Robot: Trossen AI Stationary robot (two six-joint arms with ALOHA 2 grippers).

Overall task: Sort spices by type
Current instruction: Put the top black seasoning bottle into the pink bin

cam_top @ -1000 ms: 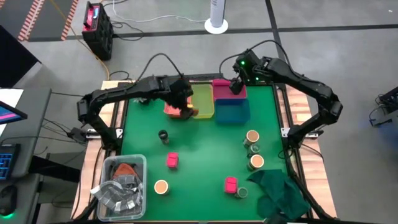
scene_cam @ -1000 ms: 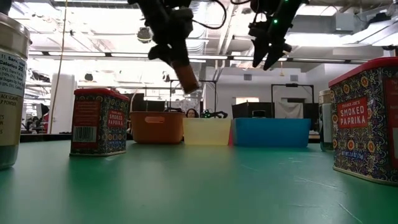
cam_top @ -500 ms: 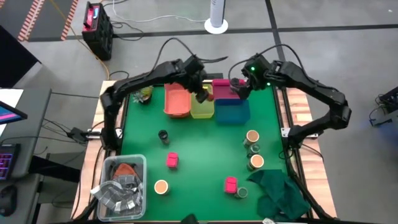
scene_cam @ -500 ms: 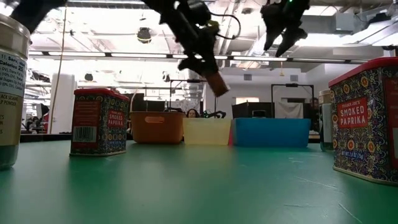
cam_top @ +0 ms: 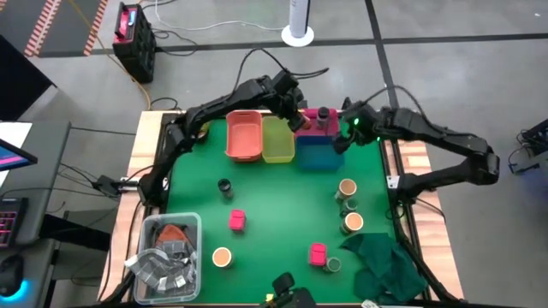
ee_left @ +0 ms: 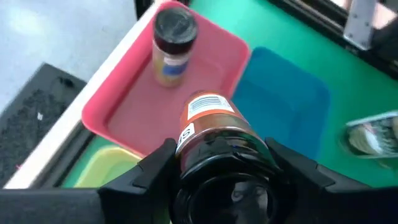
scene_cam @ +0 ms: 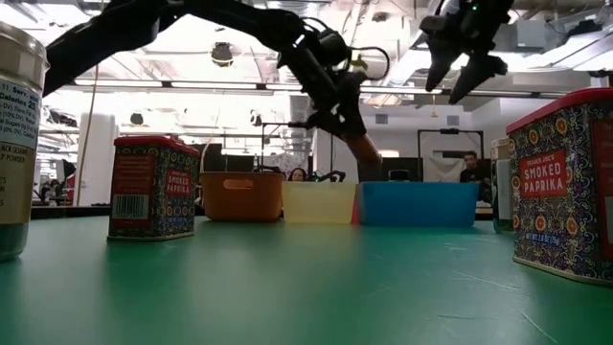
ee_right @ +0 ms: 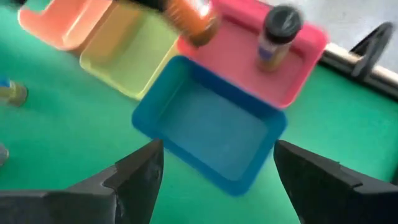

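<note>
My left gripper (ee_left: pixel 221 163) is shut on a dark-capped jar (ee_left: pixel 210 121) of orange-brown spice, above the pink bin (cam_top: pixel 306 128) at the table's far side. In the low view the jar (scene_cam: pixel 364 151) hangs tilted over the bins. Another dark-capped jar (ee_left: pixel 175 46) stands upright on its base inside the pink bin. My right gripper (ee_right: pixel 214 168) is open and empty, high above the blue bin (ee_right: pixel 211 127) and toward the table's right (cam_top: pixel 341 144). Pink cube boxes (cam_top: pixel 237 220), tan-topped jars (cam_top: pixel 347 187) and green-capped jars (cam_top: pixel 333 265) stand on the green table. My left gripper pinches the jar between its two fingers (ee_left: pixel 152 171) at the dark cap end (ee_left: pixel 224 186). The fingers reach from the table's left, slanting down. The jar is lifted clear and tilted, its bottom (ee_left: pixel 205 102) pointing down toward the pink bin.
The orange bin (cam_top: pixel 243 137) and yellow-green bin (cam_top: pixel 278 139) sit left of the pink and blue ones. A lone dark-capped jar (cam_top: pixel 224 186) stands mid-table. A clear tub (cam_top: pixel 167 248) is at the near left, and a dark green cloth (cam_top: pixel 385 261) at the near right.
My left gripper has carried the jar toward the table's right, from over the orange and yellow-green bins to over the pink bin, and has come lower. My right gripper has drawn back from the pink bin toward the table's right and near side, staying high and open.
</note>
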